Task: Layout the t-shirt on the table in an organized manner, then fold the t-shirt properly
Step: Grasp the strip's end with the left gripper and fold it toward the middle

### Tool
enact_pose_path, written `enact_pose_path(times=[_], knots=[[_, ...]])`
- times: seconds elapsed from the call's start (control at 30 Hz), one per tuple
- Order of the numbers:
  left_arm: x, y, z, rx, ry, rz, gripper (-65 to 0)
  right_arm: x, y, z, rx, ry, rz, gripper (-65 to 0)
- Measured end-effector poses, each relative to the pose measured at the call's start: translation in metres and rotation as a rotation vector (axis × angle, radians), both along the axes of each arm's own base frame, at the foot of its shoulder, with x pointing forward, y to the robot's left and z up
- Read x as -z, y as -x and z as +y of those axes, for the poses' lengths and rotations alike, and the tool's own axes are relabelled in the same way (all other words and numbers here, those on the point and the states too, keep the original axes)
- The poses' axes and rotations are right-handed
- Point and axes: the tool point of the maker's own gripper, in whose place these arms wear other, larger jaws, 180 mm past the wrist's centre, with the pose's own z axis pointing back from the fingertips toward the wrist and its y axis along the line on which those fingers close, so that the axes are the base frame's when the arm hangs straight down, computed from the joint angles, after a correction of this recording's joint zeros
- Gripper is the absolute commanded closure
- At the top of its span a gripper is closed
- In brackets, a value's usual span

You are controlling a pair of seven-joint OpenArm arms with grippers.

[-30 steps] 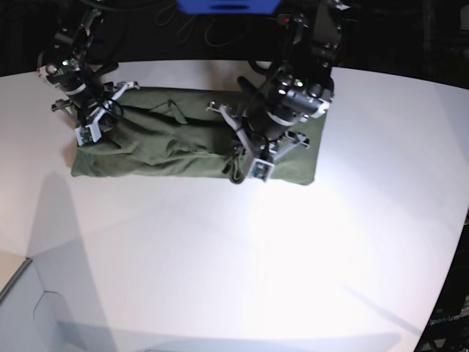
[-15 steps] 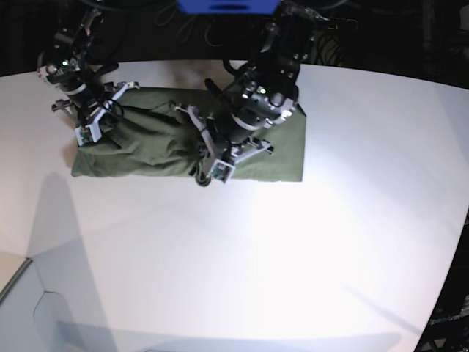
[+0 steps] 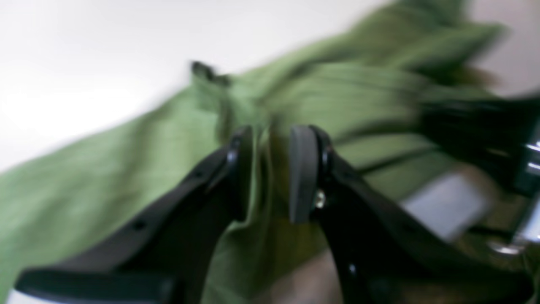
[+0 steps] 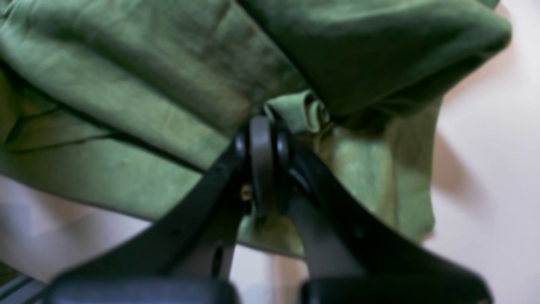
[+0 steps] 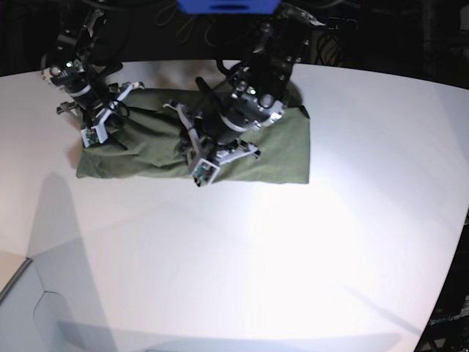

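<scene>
We see the shirt point(image 5: 278, 150) lying as a folded band at the far side of the table point(image 5: 242, 271). Our right pincer point(image 4: 263, 164) is pressed together, pinching a bunched edge of cloth at the band's end. Our left pincer point(image 3: 270, 169) sits over the middle of the shirt, its pads point(image 3: 301, 173) slightly parted with a fold of cloth between them; we cannot tell whether it grips.

You are looking at two black arms with silvery-white brackets near the wrists. The left gripper point(image 3: 270, 173) is showing black tapered fingers, a grey rubber pad point(image 3: 302, 173) and a small brass screw point(image 3: 319, 198); dark cables are trailing behind both arms.
</scene>
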Motion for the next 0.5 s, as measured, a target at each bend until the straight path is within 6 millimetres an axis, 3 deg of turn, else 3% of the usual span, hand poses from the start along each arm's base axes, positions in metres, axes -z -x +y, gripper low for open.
enact_pose_path(times=[0.17,0.27,0.37,0.43,0.5], knots=[[-0.009,0.002,-0.008,0.024,0.011,-0.025,-15.2,0.0,0.0,0.0,0.001,-0.001,0.0,0.0],[-0.026,-0.002,-0.004,0.009,0.029,-0.07,-15.1,0.0,0.0,-0.001,0.002,0.0,0.0,0.0],[-0.035,-0.012,0.018,-0.021,0.024,-0.109,-14.9,-0.001,0.0,-0.004,-0.002,0.01,0.0,0.0],[-0.023,-0.019,0.049,-0.081,-0.045,-0.1,-14.9,-0.001,0.0,-0.006,-0.003,0.016,0.001,0.0],[-0.011,-0.015,0.066,-0.106,-0.079,-0.078,-14.9,-0.001,0.0,-0.007,-0.003,0.018,0.004,0.0]])
